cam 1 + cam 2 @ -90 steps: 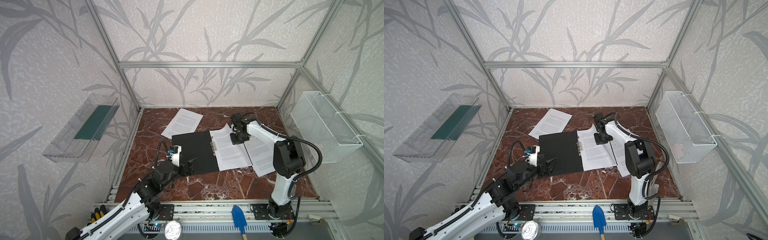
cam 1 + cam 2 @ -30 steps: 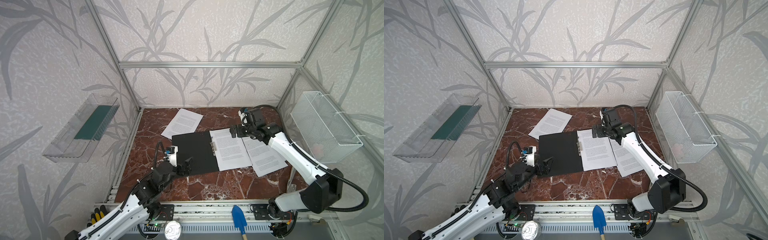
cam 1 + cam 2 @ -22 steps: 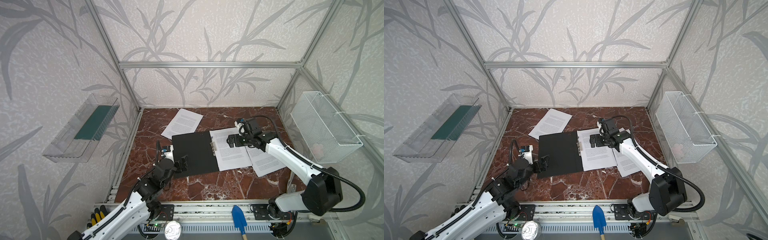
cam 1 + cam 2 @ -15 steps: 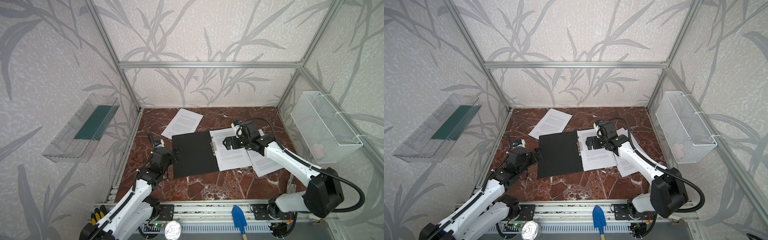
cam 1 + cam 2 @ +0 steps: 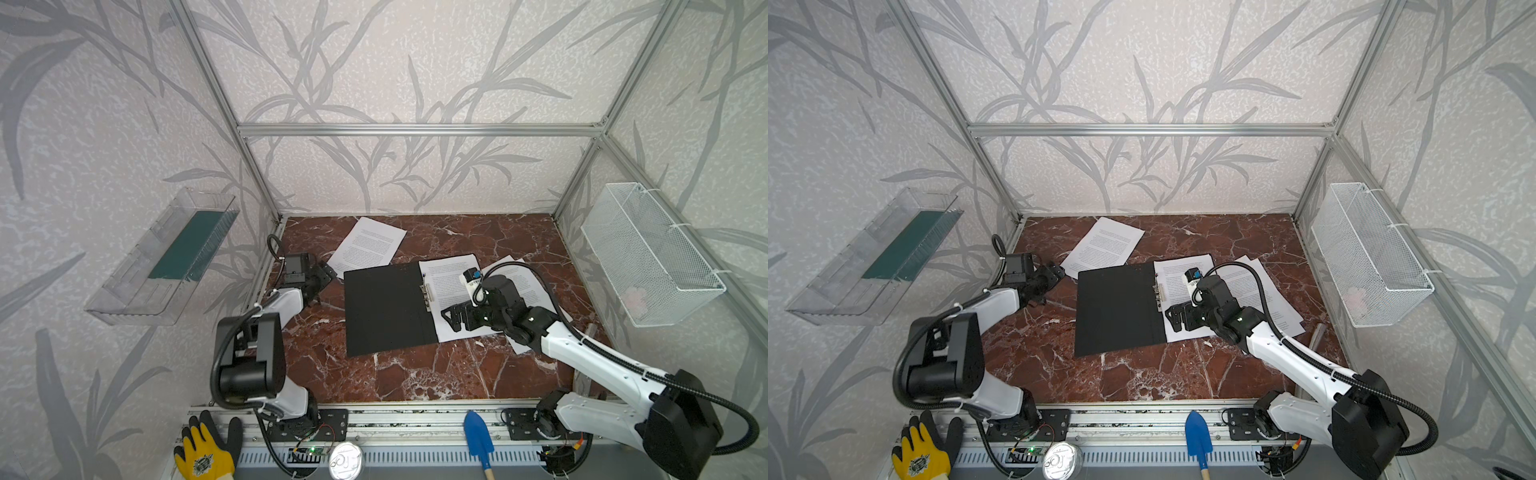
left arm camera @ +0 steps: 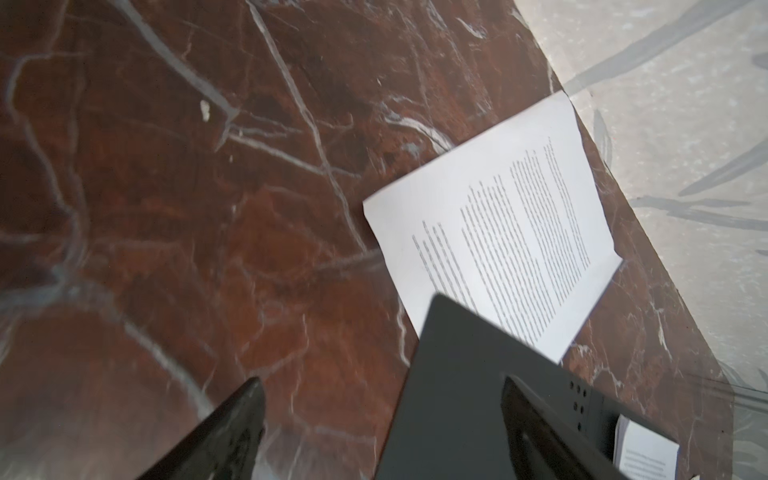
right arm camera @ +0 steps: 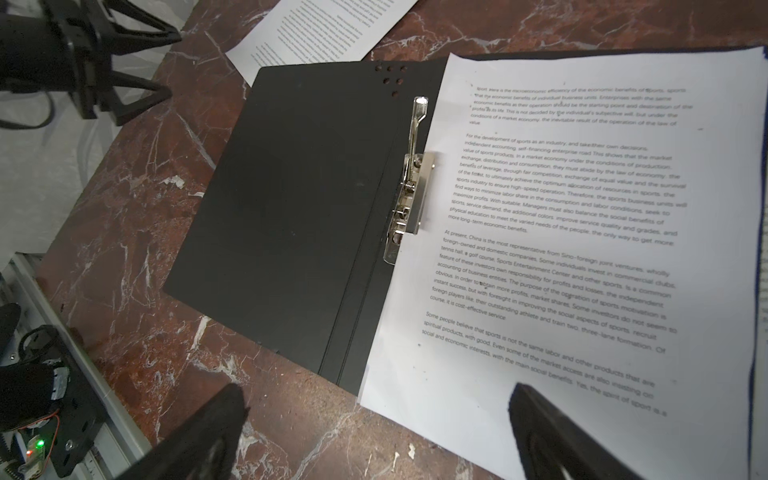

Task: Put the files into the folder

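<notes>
Thin flat black folder is lying open under white printed paper sheet; left gripper, right gripper are gaping empty.

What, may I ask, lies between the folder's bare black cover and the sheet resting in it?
The metal spine clip, clearest in the right wrist view.

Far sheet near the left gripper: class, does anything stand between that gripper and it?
Nothing visible does: the open left gripper is close beside the far sheet. Note only that the folder has a corner overlapping the sheet's near edge.
</notes>
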Controlling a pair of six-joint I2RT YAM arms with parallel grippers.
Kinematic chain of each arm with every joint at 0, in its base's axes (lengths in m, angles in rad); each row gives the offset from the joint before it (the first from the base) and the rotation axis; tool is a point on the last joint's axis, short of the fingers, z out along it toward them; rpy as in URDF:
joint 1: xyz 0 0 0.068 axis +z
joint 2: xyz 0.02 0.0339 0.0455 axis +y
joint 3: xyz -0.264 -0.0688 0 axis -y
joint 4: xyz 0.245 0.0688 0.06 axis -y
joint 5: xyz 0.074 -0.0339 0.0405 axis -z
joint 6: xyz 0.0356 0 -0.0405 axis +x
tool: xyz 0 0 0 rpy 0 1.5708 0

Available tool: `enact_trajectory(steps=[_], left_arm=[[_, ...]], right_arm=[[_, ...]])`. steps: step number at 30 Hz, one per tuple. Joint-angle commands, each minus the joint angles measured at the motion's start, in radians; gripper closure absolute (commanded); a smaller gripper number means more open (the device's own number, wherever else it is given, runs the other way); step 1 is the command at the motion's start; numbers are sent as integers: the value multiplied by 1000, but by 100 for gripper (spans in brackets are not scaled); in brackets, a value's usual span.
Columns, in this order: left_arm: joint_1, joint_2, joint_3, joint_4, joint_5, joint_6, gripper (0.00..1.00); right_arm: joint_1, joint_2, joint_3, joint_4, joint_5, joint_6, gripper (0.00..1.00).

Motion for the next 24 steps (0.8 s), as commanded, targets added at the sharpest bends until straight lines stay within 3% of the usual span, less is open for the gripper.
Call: enact_trajectory(steps=[1,7,14,20,24], left_arm=[[41,129,92,40,132,21,9],[44,351,315,-41,221,59,9],[44,458,470,-232,242,121,13],[44,470,478,-257,351,107,14],[45,437,420,-204,366,74,14]], right_arm=[[14,-30,-57,174,-15,49,1],[31,-74,-151,343,-36,82,1],[31,-116,-206,450,-71,106,1],[30,-121,-210,459,-76,116,1],[30,-123,-212,466,-81,121,1]])
